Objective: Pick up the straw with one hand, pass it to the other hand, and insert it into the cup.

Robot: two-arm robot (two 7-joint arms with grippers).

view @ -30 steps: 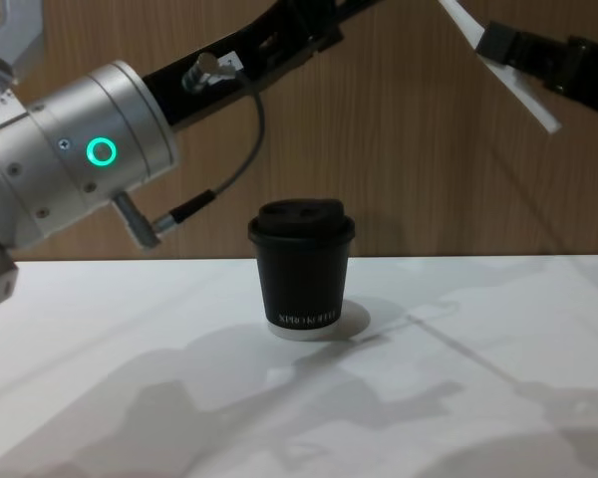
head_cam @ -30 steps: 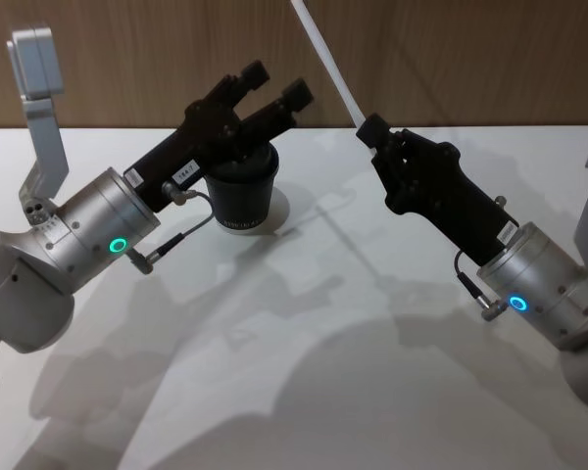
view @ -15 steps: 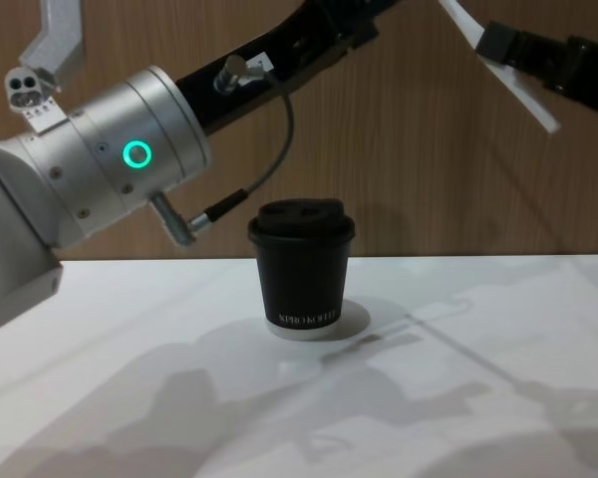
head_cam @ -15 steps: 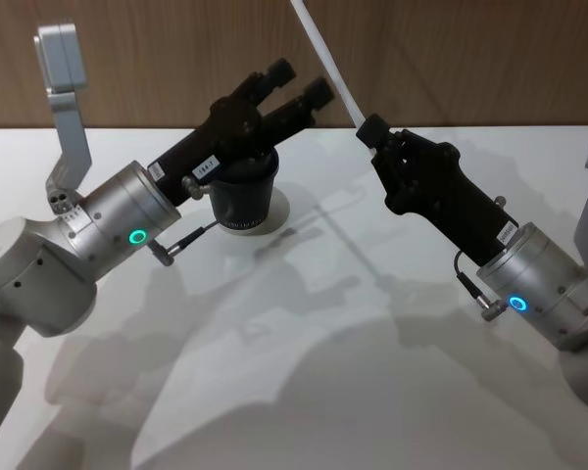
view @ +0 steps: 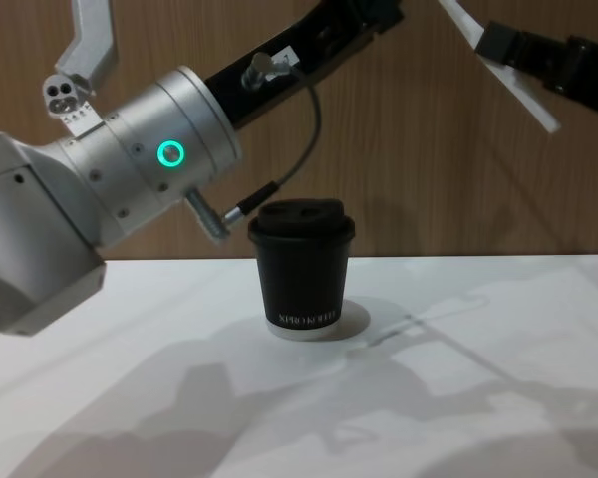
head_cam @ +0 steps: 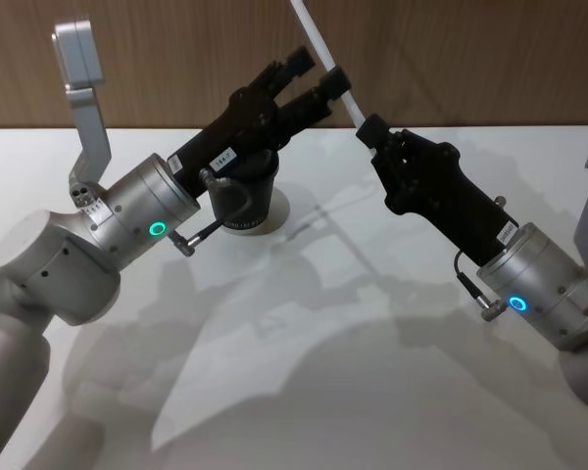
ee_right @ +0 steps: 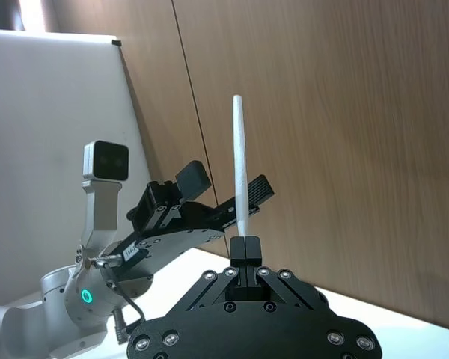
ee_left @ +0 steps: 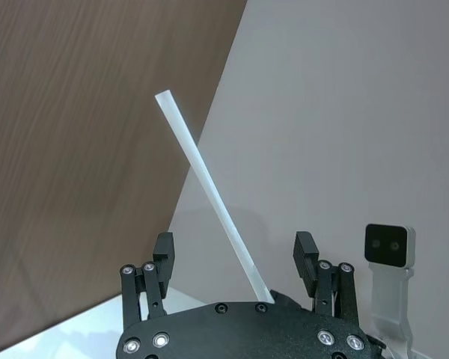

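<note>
Left gripper [head_cam: 317,69] has swung up and to the right, away from the cup [view: 301,264], since the earlier frame, and now straddles the straw [head_cam: 323,47]; right gripper [head_cam: 372,130] has not shifted. Left fingers [ee_left: 163,253] stand apart with the straw running between them, touching neither as far as the left wrist view shows; right gripper is clamped on the straw near its lower end, a short stub poking out below it in the chest view, the long part slanting up toward the wall. Cup stands lidded on the table [head_cam: 323,352], under the left gripper and well apart from the straw. Handover is the step in hand, I judge. Straw looks very light, thin and smooth; it would likely flatten under a hard squeeze and pivot if held near an end. Best taken on the free length just above the right fingertips, square across the pads; right should let go only once left has closed.
</note>
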